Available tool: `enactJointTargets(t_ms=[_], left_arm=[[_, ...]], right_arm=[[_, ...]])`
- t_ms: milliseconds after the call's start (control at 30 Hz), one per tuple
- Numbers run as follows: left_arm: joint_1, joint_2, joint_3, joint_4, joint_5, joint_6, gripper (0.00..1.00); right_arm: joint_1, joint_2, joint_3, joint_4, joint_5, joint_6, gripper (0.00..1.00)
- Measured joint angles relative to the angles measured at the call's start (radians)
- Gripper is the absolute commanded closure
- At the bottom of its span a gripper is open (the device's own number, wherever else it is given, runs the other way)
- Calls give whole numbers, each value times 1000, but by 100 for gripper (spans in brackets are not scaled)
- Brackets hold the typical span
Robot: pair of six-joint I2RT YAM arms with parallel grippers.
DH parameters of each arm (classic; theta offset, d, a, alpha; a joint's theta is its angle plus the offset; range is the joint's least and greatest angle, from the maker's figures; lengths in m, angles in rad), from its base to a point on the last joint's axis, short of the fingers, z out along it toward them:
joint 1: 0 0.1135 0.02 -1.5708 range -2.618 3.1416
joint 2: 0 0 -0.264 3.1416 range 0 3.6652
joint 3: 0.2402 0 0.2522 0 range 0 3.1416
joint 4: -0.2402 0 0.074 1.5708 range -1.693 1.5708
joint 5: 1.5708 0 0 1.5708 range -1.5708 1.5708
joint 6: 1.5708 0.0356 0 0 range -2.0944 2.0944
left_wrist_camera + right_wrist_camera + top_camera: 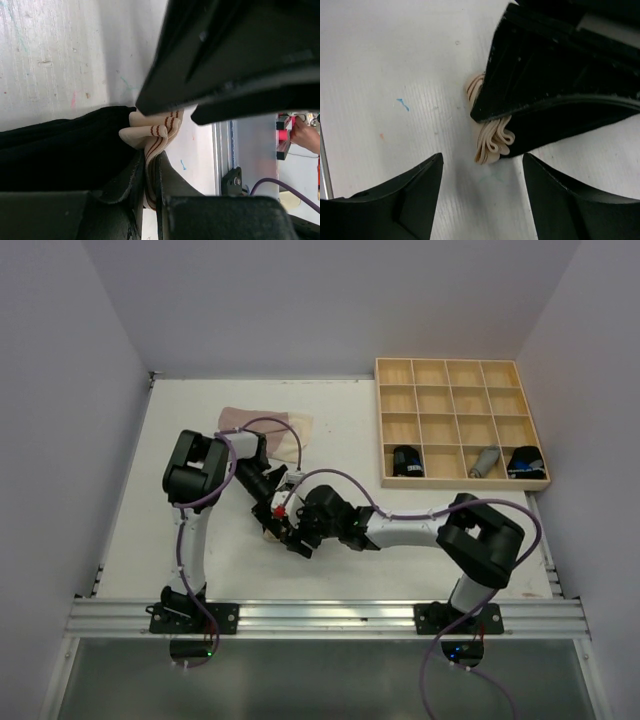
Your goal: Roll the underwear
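My left gripper (148,162) is shut on the underwear's folded beige band with red stripes (156,131). The black cloth of this same garment (60,150) bunches to the left of the jaws. In the top view the left gripper (274,502) sits at the table's middle, and the right gripper (292,536) is just to the right of it. In the right wrist view my right gripper (482,172) is open and empty, a little short of the beige folds (494,141) clamped between the left fingers (545,65). A pale beige-pink garment (268,426) lies flat behind the left arm.
The light wooden tray (462,372) stands at the back right. Its front row holds a black roll (407,462), a grey roll (485,462) and a dark roll (525,461). The metal rail (320,615) runs along the near edge.
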Motion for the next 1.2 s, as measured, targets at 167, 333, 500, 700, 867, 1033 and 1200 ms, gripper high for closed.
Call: enactJointTargets(t_ms=[167,333,500,700,867,1033,1200], left_arm=[[1,2,0,-1,0,0,87],[3,6,0,-7,0,1,87],[3,6,0,-8,-1,1,87],[4,6,0,-11,-9,1,79],[8,-18,-8,-6,-24,9,67],[36,-92,-8,40,-39,15,56],[124,-203,8,105,-32,24,53]], right_arm=[[43,37,39,36,25,-47,32],[50,77,75,56,42,-67,42],[47,119,79,66,43,-67,58],[40,130,81,76,35,-55,85],[35,130,87,68,2,-38,98],[18,131,101,53,-23,-28,100],[-11,132,101,39,-92,11,100]])
